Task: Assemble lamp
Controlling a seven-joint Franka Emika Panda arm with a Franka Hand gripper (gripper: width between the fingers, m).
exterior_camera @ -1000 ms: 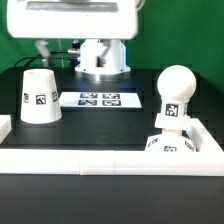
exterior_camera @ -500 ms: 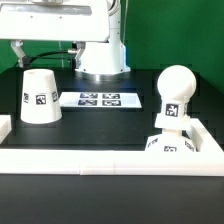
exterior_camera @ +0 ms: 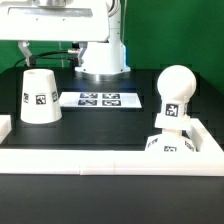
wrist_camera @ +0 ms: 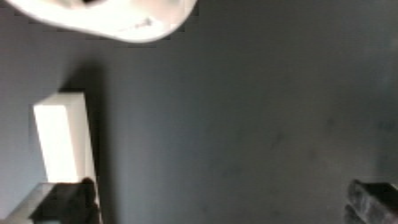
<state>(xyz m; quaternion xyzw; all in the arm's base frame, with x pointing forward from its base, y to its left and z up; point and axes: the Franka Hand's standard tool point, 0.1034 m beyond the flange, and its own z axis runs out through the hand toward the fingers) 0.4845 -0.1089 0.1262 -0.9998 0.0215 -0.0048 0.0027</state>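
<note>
Black worktop (exterior_camera: 100,125): white plastic ball-topped bulb (exterior_camera: 174,97) already seated on flat square base (exterior_camera: 176,143), right front corner; white cone shade (exterior_camera: 40,96) loose at left edge. Two-finger gripper (wrist_camera: 222,200) empty, fingers spread wide in front of the shade, to its right; next move judged to call for descent and a grasp on it.

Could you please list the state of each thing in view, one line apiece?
shade: standing wide end down on the table, free.
bulb: upright, seated on the base.
base: flat, against the white fence at the exterior view's right.
marker board: flat, untouched.
gripper: open, empty, above the table.
</note>
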